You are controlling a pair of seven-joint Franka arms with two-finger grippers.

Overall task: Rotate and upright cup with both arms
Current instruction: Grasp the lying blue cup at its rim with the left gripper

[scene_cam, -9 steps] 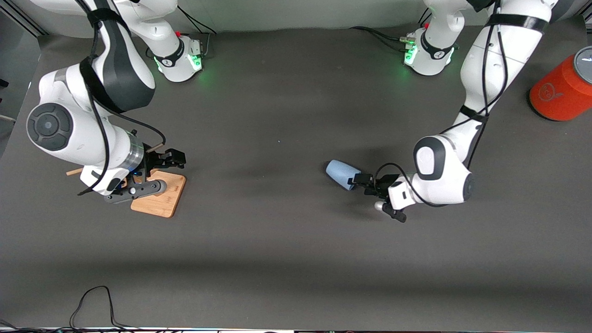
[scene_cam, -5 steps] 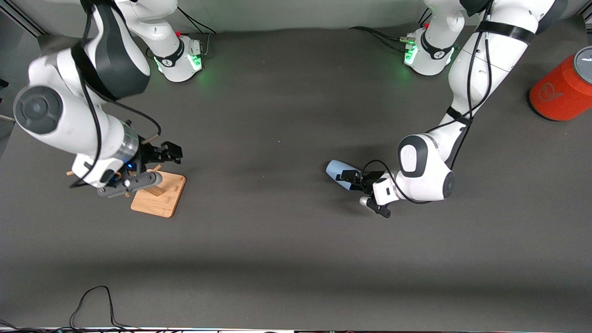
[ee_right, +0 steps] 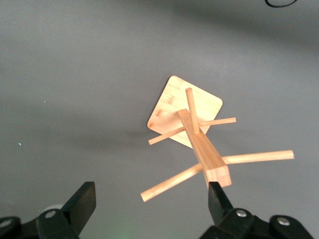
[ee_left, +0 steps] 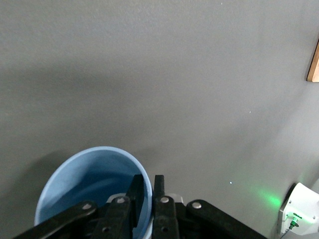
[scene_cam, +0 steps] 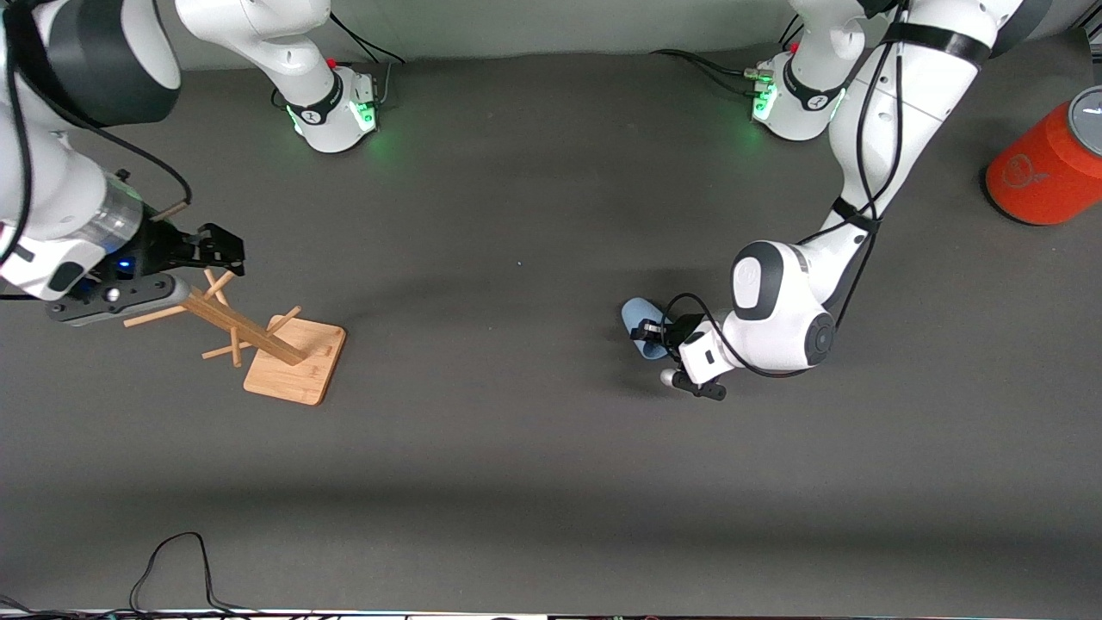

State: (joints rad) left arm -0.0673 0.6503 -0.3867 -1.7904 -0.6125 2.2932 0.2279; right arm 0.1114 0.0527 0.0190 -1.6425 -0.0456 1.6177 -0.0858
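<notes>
The left end effector (ee_left: 147, 199) pinches only the thin rim of the cup (ee_left: 89, 184), one finger inside; turning it could let the light plastic slip or twist loose. The cup is pale blue, matte, mid-table toward the left arm's end. The right end effector (ee_right: 149, 204) hangs wide open above the wooden rack (ee_right: 199, 139), still moving up and away

A wooden peg stand (scene_cam: 274, 344) stands on the dark table (scene_cam: 516, 448), well apart from an orange-red cylinder (scene_cam: 1046, 168).
</notes>
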